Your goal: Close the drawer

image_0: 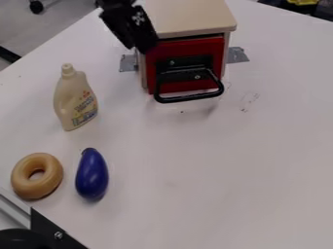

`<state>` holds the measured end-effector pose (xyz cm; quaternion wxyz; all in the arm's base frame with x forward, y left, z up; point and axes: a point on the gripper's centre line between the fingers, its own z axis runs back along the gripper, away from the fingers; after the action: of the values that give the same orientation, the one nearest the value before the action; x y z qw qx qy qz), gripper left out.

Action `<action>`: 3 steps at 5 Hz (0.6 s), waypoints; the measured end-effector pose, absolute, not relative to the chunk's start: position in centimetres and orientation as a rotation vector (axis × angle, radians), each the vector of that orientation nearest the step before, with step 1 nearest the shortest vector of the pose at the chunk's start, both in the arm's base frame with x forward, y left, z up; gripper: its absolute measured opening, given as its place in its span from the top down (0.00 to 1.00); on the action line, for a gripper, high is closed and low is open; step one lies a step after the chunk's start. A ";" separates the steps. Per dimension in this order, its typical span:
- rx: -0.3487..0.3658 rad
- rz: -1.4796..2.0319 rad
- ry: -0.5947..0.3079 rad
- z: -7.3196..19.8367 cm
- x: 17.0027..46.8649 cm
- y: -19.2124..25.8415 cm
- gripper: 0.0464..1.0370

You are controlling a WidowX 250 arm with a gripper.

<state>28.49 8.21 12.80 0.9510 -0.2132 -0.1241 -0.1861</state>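
1. A white worktop [214,160] is spreading across the view, with grey floor [62,17] showing beyond it toward 10 and 11 o'clock.
2. A wooden cabinet [189,17] is standing near 12 o'clock, holding a red-fronted drawer [156,61]. The drawer's front is sitting between the side panels beneath a narrow dark gap; its inside is staying hidden, so its contents are impossible to tell.
3. A black handle [192,97] is jutting from the drawer toward 6 o'clock.
4. The black claw [148,47] is hanging near 11 o'clock, overlapping the drawer's upper corner in the view; whether it is touching, I cannot tell. Nor can I tell whether it is spreading or pressing together.
5. From the claw, the drawer is lying toward 4 o'clock, just beside it.
6. A cream bottle [75,99] is standing near 10 o'clock, its contents hidden.
7. A tan ring [23,176] is lying near 8 o'clock, just beside a blue eggplant [92,175].
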 end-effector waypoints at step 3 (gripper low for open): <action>-0.349 -0.379 0.277 16.1 22.4 8.2 0.04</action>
<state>22.39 8.15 16.10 0.9575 -0.1722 0.1365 -0.1870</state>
